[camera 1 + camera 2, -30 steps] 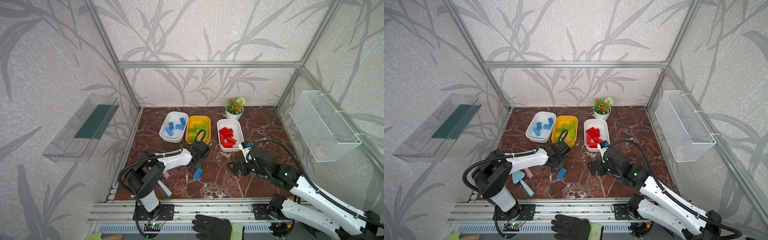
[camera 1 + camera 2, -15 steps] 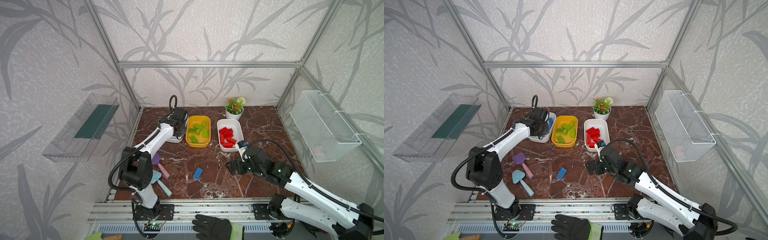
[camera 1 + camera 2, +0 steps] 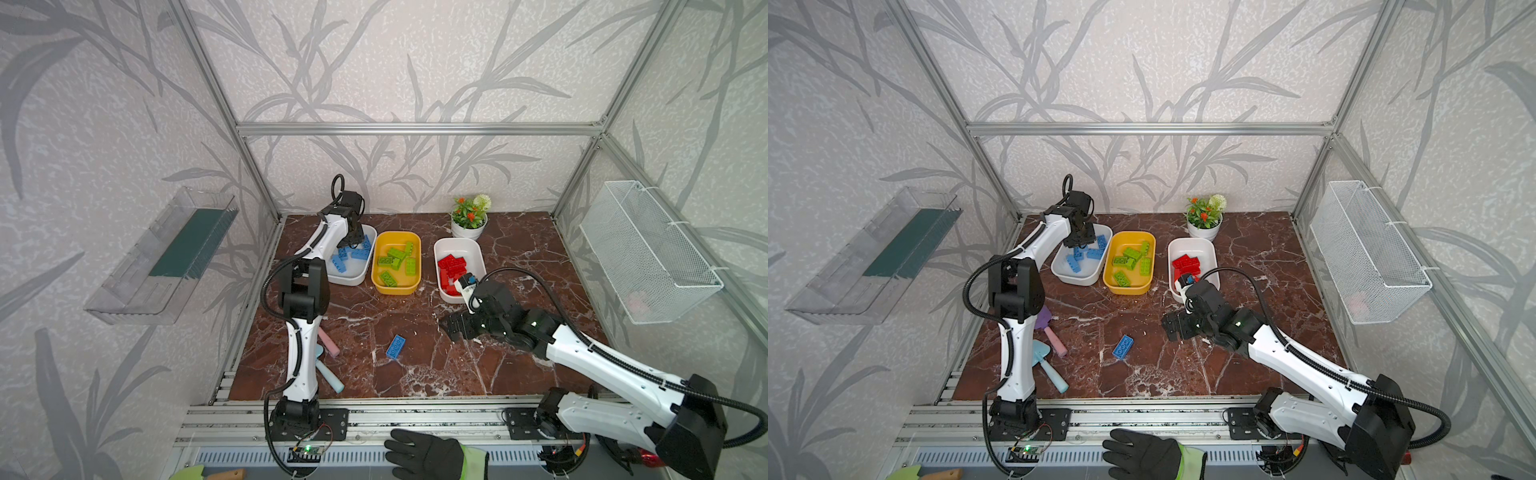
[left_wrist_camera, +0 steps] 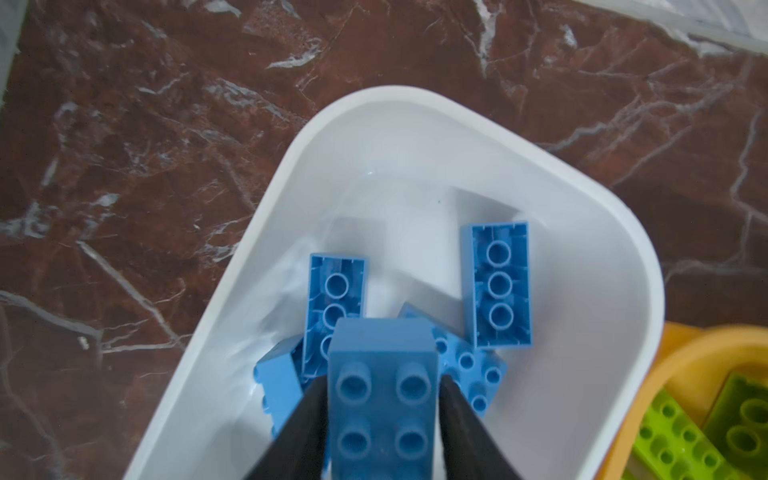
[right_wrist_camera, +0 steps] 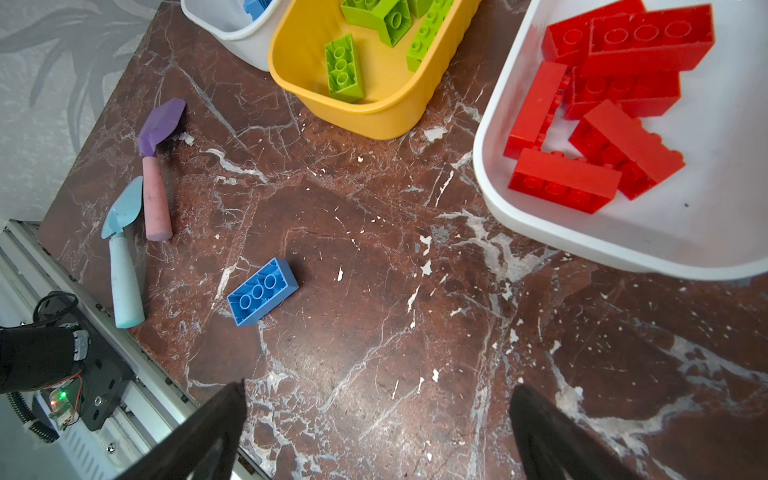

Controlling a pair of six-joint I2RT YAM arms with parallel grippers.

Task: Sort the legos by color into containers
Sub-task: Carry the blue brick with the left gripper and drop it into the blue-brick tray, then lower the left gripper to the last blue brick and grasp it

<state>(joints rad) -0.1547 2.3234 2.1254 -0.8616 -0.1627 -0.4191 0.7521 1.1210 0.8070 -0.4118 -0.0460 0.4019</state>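
My left gripper (image 4: 382, 382) hangs over the white tub (image 4: 291, 166) at the back left, opening to let go of a blue lego (image 4: 382, 415). Several blue legos (image 3: 351, 253) lie in that tub below it. In both top views the left gripper (image 3: 352, 237) (image 3: 1084, 239) is above the tub's far end. The yellow tub (image 3: 395, 289) holds lime green legos (image 3: 395, 255). The other white tub (image 3: 478, 253) holds red legos (image 5: 602, 124). One blue lego (image 3: 395, 347) (image 5: 262, 291) lies loose on the table. My right gripper (image 3: 451, 328) (image 5: 376, 390) is open and empty, low over bare table right of that lego.
A purple shovel (image 3: 1043, 318) and a teal shovel (image 3: 1042, 353) lie near the left arm's base. A flower pot (image 3: 468, 228) stands behind the red tub. A mesh basket (image 3: 648, 249) hangs on the right wall. An empty glove lies at the front rail.
My left arm swung from the table in front of the yellow tub back to the blue tub, carrying a blue lego. The right gripper drifted slightly left, still open.
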